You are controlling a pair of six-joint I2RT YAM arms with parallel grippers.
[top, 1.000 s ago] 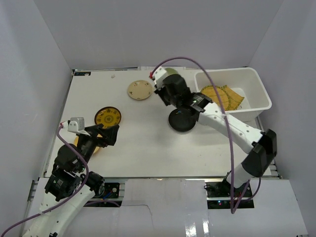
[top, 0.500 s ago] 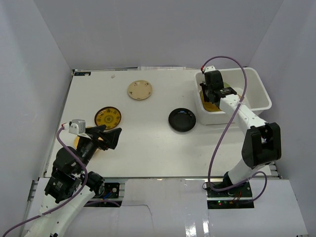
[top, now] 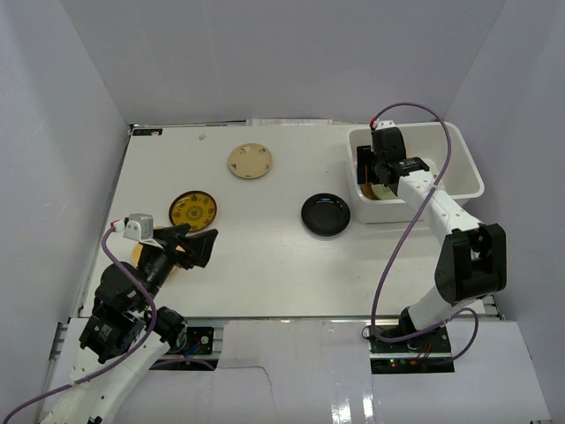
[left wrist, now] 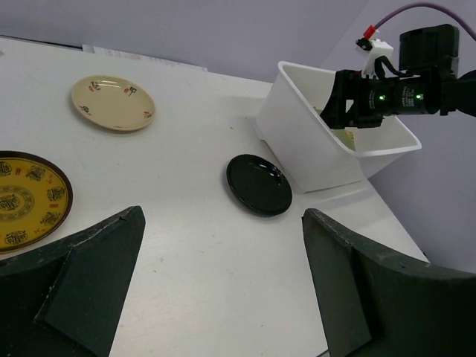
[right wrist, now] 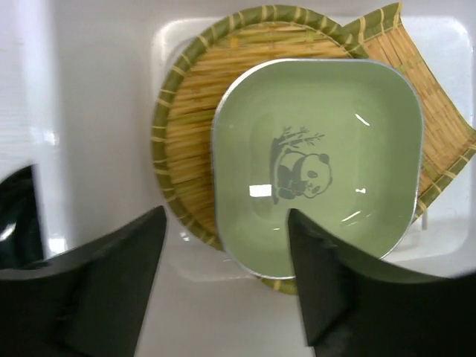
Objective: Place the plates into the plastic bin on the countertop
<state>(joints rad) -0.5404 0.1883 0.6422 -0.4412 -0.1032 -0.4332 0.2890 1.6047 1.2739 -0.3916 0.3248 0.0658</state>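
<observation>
Green square dish (right wrist: 316, 175) lies on round bamboo tray (right wrist: 190, 111) inside plastic bin (left wrist: 312, 149), upper right of frame; right tool (right wrist: 224, 216), jaws apart and empty above it, should rise straight, clear of the walls.

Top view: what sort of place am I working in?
Probably a lab test cell, not a kitchen: a plain white table, pale grey walls boxing it in, one white plastic bin.

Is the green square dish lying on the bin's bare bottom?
No, the green square dish rests on a round bamboo tray.
</observation>
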